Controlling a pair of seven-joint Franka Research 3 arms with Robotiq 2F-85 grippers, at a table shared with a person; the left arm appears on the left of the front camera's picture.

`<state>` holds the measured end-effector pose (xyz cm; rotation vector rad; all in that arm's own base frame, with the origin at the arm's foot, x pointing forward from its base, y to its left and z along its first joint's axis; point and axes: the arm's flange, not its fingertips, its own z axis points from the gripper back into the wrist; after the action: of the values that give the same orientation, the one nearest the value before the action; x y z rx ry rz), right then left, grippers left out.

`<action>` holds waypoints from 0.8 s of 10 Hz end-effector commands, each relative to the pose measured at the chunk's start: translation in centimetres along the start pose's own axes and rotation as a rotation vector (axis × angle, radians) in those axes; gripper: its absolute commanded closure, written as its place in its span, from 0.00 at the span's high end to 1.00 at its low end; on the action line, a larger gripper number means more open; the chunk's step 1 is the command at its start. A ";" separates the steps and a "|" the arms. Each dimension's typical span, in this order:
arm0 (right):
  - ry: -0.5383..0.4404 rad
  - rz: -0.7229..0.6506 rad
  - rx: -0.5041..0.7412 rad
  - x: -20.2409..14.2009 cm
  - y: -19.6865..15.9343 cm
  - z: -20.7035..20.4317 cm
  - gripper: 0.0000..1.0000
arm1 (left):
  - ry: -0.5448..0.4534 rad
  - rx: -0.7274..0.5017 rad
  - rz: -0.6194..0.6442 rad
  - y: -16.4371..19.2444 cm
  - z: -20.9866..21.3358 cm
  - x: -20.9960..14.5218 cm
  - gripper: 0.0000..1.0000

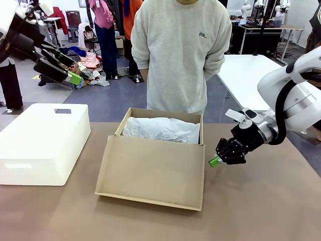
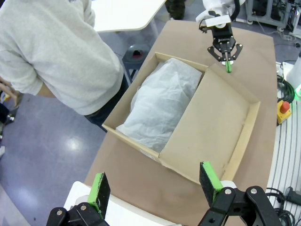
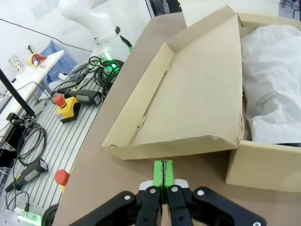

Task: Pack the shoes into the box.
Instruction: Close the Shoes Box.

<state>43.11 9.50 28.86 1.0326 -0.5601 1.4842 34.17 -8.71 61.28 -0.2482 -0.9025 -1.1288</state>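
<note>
While the right gripper (image 3: 163, 172) sits closed, we'd pinch the box's (image 3: 263, 165) light, stiff flap edge (image 3: 178, 147) ahead. Left gripper's (image 2: 154, 184) apart.

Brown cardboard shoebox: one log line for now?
brown cardboard shoebox: open, lid flap toward robot | white tissue paper: inside it | left gripper: open, held high | right gripper: shut, by flap's right edge

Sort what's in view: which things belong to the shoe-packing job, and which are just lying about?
Job:
open box
tissue inside it
left gripper, open, raised
right gripper, shut, beside the box

Lying about:
white bin on the table
clothes on the floor
white table behind
</note>
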 end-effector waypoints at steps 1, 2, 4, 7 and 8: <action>0.003 0.002 -0.002 0.1 0.0 0.0 0.00 | -0.012 -0.015 -0.013 0.0 0.0 -0.2 1.00; -0.012 0.006 -0.012 -0.1 -0.1 -0.3 0.00 | -0.012 -0.015 -0.013 0.0 0.0 -0.2 1.00; -0.008 0.003 -0.030 -0.3 -0.1 -1.0 0.00 | -0.012 -0.015 -0.013 0.0 0.0 -0.2 1.00; -0.009 0.013 -0.043 -0.9 -0.5 -1.9 0.00 | -0.012 -0.015 -0.013 0.0 0.0 -0.2 1.00; -0.005 0.017 -0.046 -1.1 -0.7 -2.2 0.00 | -0.012 -0.015 -0.013 0.0 0.0 -0.2 1.00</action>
<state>43.25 10.13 27.51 1.0258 -0.5654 1.4706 34.17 -8.71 61.28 -0.2482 -0.9025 -1.1287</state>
